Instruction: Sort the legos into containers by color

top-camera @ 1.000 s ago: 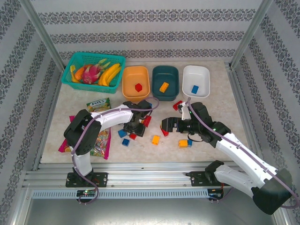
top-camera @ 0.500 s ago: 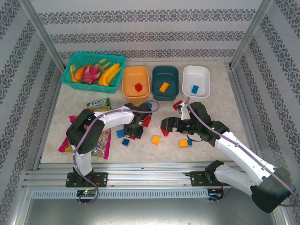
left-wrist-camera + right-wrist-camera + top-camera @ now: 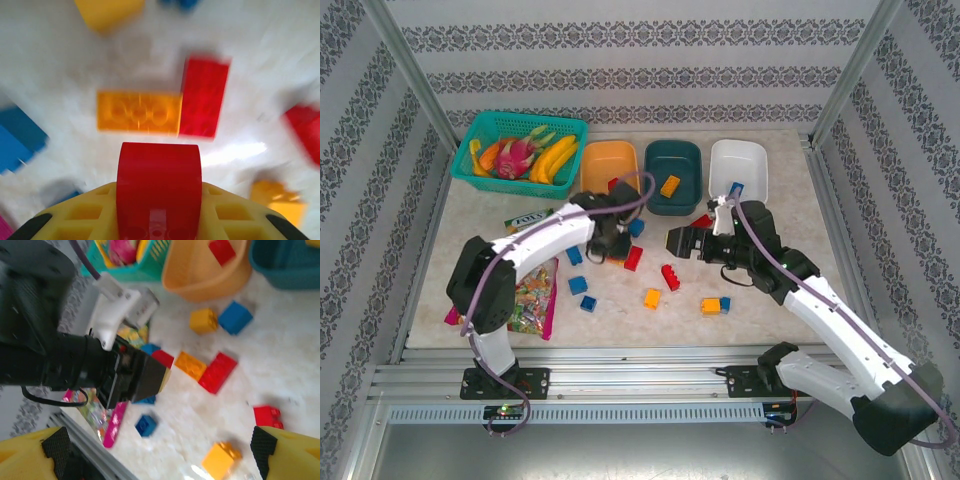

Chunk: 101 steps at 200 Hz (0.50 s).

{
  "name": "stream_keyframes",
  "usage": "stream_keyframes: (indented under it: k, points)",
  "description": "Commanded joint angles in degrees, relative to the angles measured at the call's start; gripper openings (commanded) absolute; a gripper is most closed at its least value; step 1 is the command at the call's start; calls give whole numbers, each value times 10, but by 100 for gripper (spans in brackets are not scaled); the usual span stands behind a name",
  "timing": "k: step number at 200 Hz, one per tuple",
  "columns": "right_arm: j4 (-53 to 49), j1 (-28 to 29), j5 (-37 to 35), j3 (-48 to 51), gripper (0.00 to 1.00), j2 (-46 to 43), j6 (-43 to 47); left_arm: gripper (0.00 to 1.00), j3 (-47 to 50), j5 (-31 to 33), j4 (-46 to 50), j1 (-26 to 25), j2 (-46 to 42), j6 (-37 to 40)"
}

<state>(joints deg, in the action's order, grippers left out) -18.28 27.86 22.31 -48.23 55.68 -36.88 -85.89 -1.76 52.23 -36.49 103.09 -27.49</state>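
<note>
My left gripper [image 3: 611,246] is shut on a red lego [image 3: 159,172], held between its yellow fingers [image 3: 75,215] above a long orange lego [image 3: 139,112] and a long red lego [image 3: 204,97]. The right wrist view shows that held red lego [image 3: 163,359] at the left gripper's tip. My right gripper [image 3: 682,241] stands open over the table, nothing between its fingers [image 3: 287,450]. At the back are the orange container [image 3: 609,165] with a red lego, the teal container [image 3: 672,170] with an orange one, and the white container [image 3: 738,165] with a blue one. Loose legos lie scattered mid-table.
A teal basket [image 3: 520,145] of fruit stands at the back left. A colourful candy bag [image 3: 530,295] lies near the left arm. Loose bricks include a red one [image 3: 670,277], an orange one [image 3: 652,298], blue ones [image 3: 578,285] and an orange-and-blue pair [image 3: 712,305].
My left gripper has closed on a red lego and carried it up and toward the orange container. The right gripper has drifted a little farther back, still open.
</note>
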Motion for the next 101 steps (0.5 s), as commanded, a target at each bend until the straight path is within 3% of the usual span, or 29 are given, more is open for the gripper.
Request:
stream_keyframes:
  k: [1, 57, 101]
  points:
    - [96, -4, -38, -9, 96, -7, -23, 29, -64, -7, 44, 44, 1, -3]
    - [206, -10, -91, -41, 97, 63, -47, 28, -245, -31, 51, 121, 123, 30]
    - [190, -20, -120, -96, 97, 138, -68, 28, -353, -43, 67, 147, 231, 44]
